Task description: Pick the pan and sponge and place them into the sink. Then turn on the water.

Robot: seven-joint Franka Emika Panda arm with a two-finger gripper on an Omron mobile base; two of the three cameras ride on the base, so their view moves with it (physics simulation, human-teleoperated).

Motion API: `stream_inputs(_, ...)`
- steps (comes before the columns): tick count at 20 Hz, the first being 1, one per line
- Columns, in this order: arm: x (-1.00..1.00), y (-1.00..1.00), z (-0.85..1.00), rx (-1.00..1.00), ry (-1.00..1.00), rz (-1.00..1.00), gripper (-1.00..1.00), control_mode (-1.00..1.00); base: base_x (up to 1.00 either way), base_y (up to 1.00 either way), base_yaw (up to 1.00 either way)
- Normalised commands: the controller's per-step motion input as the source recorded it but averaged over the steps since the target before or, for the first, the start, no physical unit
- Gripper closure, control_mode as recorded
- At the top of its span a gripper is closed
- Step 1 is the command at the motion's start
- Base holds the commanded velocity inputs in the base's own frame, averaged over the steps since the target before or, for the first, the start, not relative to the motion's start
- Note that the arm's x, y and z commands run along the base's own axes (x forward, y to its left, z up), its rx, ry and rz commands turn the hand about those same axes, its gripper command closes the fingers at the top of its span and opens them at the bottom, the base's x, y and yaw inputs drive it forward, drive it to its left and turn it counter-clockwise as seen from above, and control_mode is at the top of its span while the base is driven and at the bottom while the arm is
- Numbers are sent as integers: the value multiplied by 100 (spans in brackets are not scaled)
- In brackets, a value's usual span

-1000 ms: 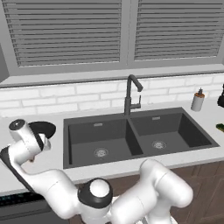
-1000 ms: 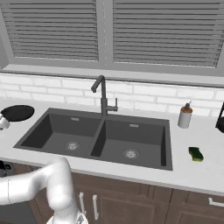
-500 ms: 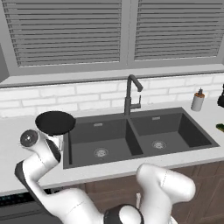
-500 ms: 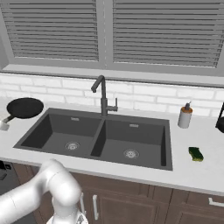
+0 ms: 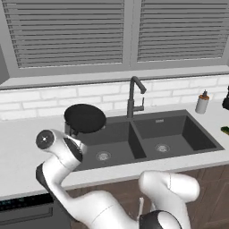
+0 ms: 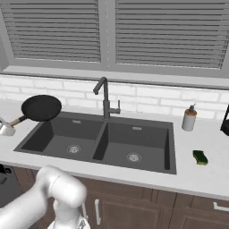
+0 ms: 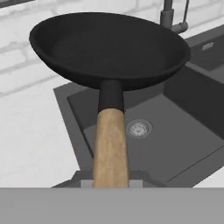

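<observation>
Lifted pan now hangs over sink's left corner.

Black pan with light-brown wooden handle, dark grey sink, seemingly green sponge.

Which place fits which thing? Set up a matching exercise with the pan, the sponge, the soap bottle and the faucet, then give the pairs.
Things:
1. pan
2. sponge
3. soap bottle
4. faucet

Places:
A. behind the sink's divider
B. on the counter right of the sink, near its front
C. held by its handle over the left basin
D. by the tiled wall, right of the sink

Pairs: 1-C, 2-B, 3-D, 4-A
</observation>
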Motion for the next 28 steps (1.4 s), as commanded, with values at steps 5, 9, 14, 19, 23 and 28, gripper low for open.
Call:
stream_inputs(5, 0, -95, 30, 0, 33, -32, 100, -100, 0, 0, 0)
stream_inputs(9, 7, -93, 12, 0, 38, -29, 100, -100, 0, 0, 0)
stream_inputs(14, 34, -77, 0, -13, 30, -24, 100, -100, 0, 0, 0)
stream_inputs(19, 48, -32, -27, -8, 9, -1, 100, -100, 0, 0, 0)
stream_inputs(23, 53, 35, -43, 0, -3, 17, 100, -100, 0, 0, 0)
stream_inputs(28, 7, 20, -49, 0, -5, 13, 100, -100, 0, 0, 0)
